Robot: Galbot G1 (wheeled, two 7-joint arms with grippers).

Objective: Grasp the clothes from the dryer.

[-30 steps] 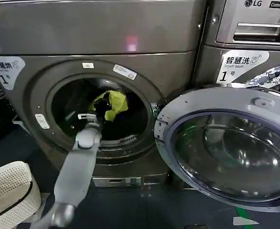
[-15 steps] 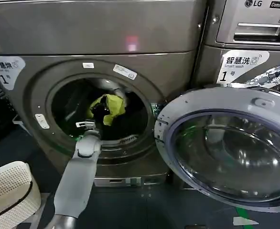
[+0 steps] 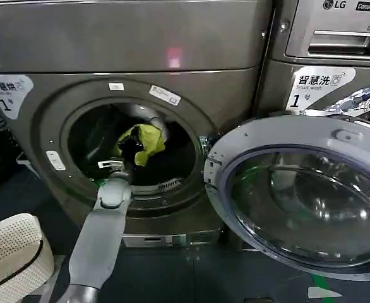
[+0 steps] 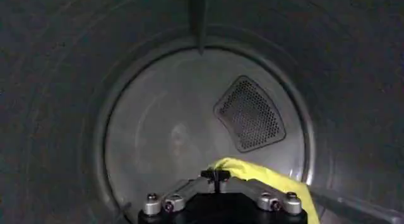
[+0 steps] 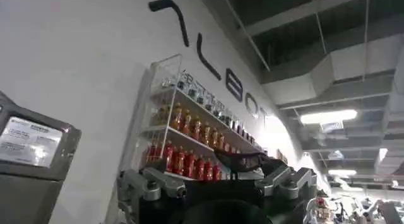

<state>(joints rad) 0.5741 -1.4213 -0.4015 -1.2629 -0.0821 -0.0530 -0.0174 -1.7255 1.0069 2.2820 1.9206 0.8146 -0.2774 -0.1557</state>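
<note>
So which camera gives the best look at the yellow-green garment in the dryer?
The head view: the yellow-green garment hangs in the dark grey-bronze dryer's round port, bunched at the left pincer. The left wrist view shows just a yellow strip beside the pincer. The right wrist view faces a shelf wall.

The dryer (image 3: 141,57) port is left unblocked by the door (image 3: 302,199), swung aside to the right. The drum (image 4: 76,118) is largely bare around the clothes (image 3: 148,141); the basket (image 3: 11,252) stands low left.
</note>
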